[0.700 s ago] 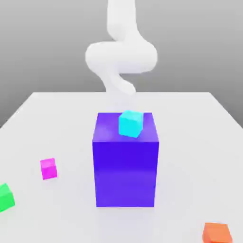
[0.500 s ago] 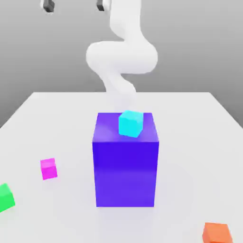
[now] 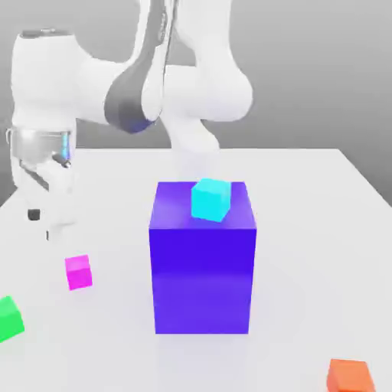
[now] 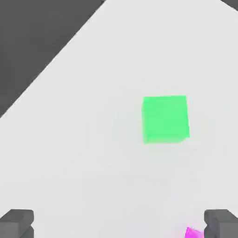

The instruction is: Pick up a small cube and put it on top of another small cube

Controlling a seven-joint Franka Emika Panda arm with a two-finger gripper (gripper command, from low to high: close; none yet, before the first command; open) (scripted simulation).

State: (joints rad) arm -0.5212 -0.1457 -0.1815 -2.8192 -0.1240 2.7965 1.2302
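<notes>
In the exterior view we saw the gripper [image 3: 42, 222] hanging above the white table [image 3: 306, 230] at that view's left, empty, with its 2 fingers spread wide. The pink cube [image 3: 78, 272] sat on the table just below it and a little toward the view's right. The green cube [image 3: 9, 318] lay nearer the camera at the left edge, apart from the pink one. A cyan cube [image 3: 210, 199] rested on the tall blue block [image 3: 202, 260], and an orange cube [image 3: 350, 376] sat far off.

In the hand view we saw the green cube [image 4: 165, 119] out ahead and the pink cube [image 4: 193, 233] right beside one dark fingertip [image 4: 222, 222], not between the 2. We judged the hand needed a small sideways shift before descending.
</notes>
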